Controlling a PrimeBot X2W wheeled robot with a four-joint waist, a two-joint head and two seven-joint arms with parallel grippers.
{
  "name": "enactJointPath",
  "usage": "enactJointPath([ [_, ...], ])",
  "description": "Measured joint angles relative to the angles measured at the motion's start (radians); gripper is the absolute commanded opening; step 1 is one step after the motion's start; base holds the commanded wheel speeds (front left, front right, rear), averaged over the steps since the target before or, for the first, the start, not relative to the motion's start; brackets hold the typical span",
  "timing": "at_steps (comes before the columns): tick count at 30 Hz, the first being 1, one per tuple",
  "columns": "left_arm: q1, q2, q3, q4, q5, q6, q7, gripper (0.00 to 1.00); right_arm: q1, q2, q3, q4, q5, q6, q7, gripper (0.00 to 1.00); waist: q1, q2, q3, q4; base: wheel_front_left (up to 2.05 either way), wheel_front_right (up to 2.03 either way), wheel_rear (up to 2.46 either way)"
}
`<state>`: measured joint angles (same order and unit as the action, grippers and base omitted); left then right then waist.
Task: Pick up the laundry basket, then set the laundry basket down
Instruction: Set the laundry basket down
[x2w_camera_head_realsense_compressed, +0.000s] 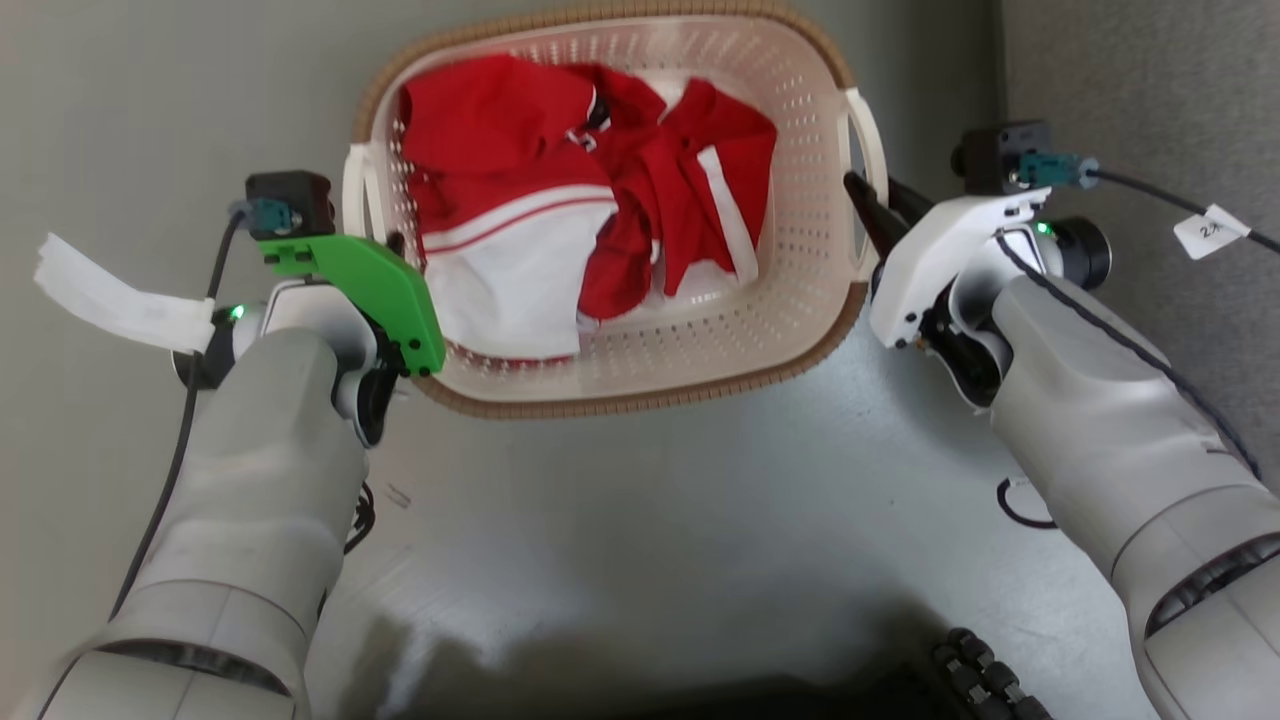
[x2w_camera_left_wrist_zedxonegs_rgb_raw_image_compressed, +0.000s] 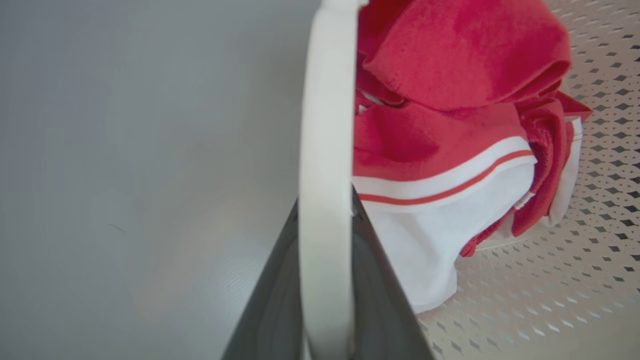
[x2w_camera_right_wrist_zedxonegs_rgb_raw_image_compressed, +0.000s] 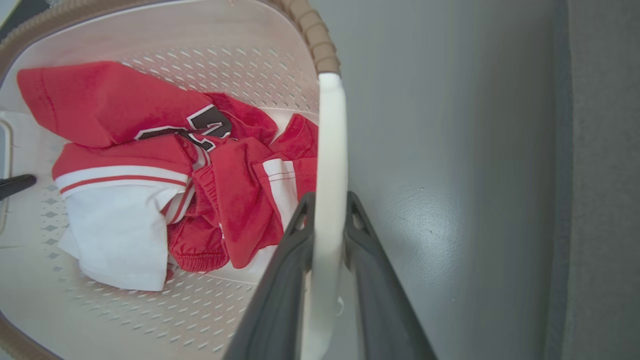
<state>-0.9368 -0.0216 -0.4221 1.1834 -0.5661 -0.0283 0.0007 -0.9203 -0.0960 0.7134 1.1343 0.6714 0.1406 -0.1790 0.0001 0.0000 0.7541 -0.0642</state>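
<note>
Laundry basket (x2w_camera_head_realsense_compressed: 690, 345) held at both side handles, one gripper on each.

Left gripper (x2w_camera_left_wrist_zedxonegs_rgb_raw_image_compressed: 325, 200): dark fingers closed tight on the white left handle (x2w_camera_left_wrist_zedxonegs_rgb_raw_image_compressed: 324, 125), which runs up between them. Right gripper (x2w_camera_right_wrist_zedxonegs_rgb_raw_image_compressed: 327, 197): same pinch on the right handle (x2w_camera_right_wrist_zedxonegs_rgb_raw_image_compressed: 331, 135), close to where the brown rim (x2w_camera_right_wrist_zedxonegs_rgb_raw_image_compressed: 320, 45) ends. Inside the basket, between the handles: crumpled red and white clothes (x2w_camera_head_realsense_compressed: 570, 200), bunched toward the left-handle side. Around the basket: grey floor (x2w_camera_head_realsense_compressed: 650, 520). Past its right-handle side: a darker grey strip (x2w_camera_head_realsense_compressed: 1140, 100). Can't tell whether the basket sits on the floor or hangs clear of it.
</note>
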Motion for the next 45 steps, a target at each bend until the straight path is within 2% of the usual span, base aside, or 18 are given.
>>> enactJointPath([
  [7,-0.027,0.001,0.000,-0.001,0.007,0.002,-0.047,0.00,-0.036,-0.003,0.004,0.003,-0.007,0.000,-0.019,0.00,0.0000,0.0000,0.060,0.005,0.00,0.00,0.00],
  [15,-0.038,0.000,-0.004,0.015,0.007,0.001,-0.056,0.00,-0.046,-0.001,0.010,0.011,-0.006,0.000,-0.023,0.00,-0.0001,0.0000,0.103,0.009,0.00,0.00,0.00],
  [45,-0.058,-0.001,-0.022,0.058,0.007,-0.033,-0.055,0.00,-0.055,0.000,0.038,0.029,0.019,0.000,-0.021,0.00,-0.0001,0.0000,0.142,0.015,0.00,0.00,0.00],
])
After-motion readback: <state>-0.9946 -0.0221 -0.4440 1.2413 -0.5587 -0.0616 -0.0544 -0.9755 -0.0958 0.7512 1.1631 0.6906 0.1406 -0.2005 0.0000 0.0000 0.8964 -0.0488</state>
